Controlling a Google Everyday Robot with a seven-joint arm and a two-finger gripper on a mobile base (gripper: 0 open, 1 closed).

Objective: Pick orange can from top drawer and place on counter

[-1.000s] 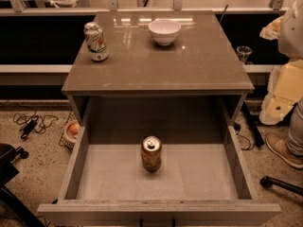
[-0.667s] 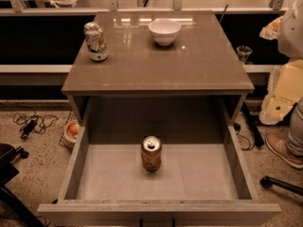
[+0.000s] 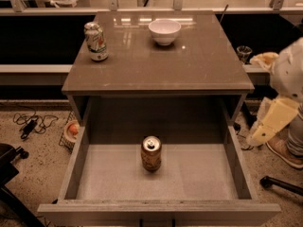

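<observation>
The orange can (image 3: 151, 153) is standing upright near the middle of the open top drawer (image 3: 78, 162), at 6 o'clock from the counter (image 3: 189, 65). The gripper (image 3: 267, 124) is hanging outside the drawer at 3 o'clock, well apart from the can. It is spread.

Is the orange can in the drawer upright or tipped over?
Upright: the orange can shows its silver top upward in the top drawer; the gripper is outside, to its right.
</observation>
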